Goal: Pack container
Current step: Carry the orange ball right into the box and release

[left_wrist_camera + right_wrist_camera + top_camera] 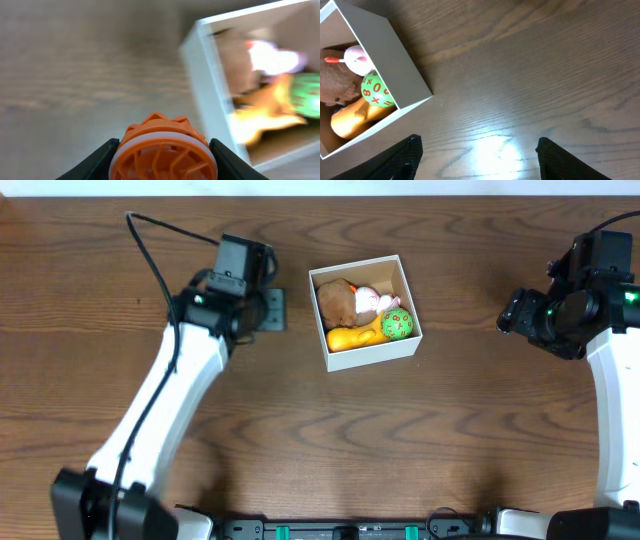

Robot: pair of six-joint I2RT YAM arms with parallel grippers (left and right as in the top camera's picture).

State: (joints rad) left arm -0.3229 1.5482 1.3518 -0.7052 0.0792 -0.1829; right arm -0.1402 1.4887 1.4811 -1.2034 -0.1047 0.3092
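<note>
Container (372, 352) on table (300, 440), between the arms, with toys (340, 302) inside. Left gripper (162, 161), near its wall, clamps an orange ribbed toy (160, 134); right gripper (480, 160) is spread wide and empty. Thin walls are probably light and bendy, so pinch the rim near a corner.

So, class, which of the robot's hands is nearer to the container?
Left. The left hand, holding an orange toy, sits close beside the container, on its left; the right hand is farther away, off its right side.

Left end effector (164, 158) tight around an orange ball (161, 136), right end effector (479, 151) wide apart.
</note>
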